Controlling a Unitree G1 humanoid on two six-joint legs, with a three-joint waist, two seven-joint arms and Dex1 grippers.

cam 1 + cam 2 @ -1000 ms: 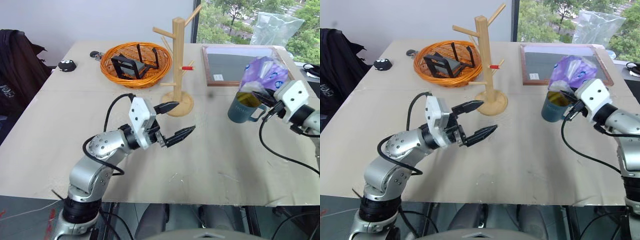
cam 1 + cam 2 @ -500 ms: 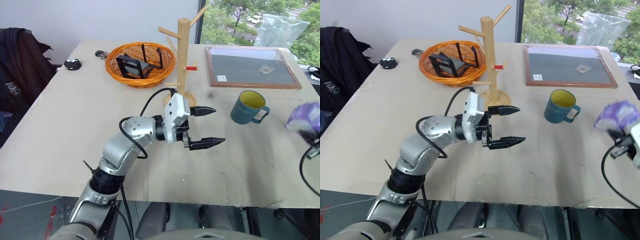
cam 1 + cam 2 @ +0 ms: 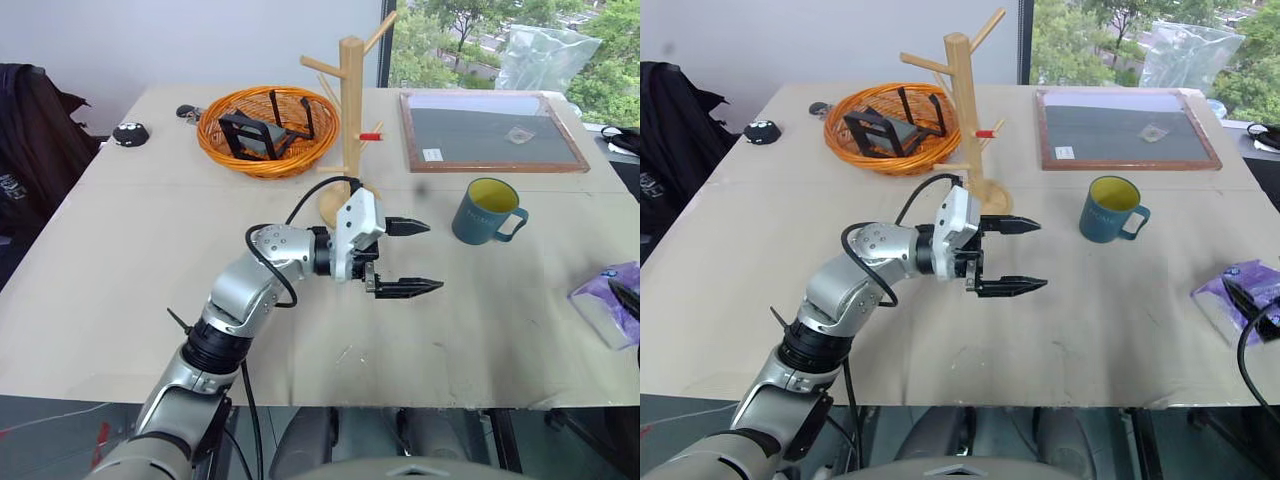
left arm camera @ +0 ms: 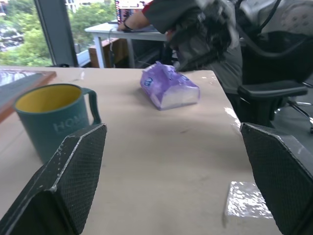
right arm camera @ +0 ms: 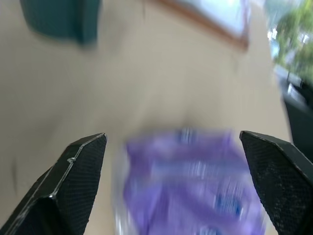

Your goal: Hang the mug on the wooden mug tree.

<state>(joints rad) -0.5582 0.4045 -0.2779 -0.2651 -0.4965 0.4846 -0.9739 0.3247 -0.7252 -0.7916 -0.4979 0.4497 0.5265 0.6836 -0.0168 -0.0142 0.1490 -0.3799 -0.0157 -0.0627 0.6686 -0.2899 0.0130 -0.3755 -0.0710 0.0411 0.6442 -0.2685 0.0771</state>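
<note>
**Colours on and around the table**

The teal-blue ceramic mug (image 3: 488,212) has a yellow inside and faint pale lettering. The pale wooden mug tree (image 3: 351,130) carries one red-tipped peg. Past it sits an orange wicker basket (image 3: 266,128) holding black frames. The purple tissue packet (image 4: 169,91) bears blue print. The brown-framed grey board (image 3: 490,131) lies beyond the mug. The left gripper (image 3: 417,257) has black fingers on a white housing.

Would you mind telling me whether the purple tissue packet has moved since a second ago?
Yes. The tissue packet was over the mug; now it lies on the table nearer the robot, to the mug's right.
</note>
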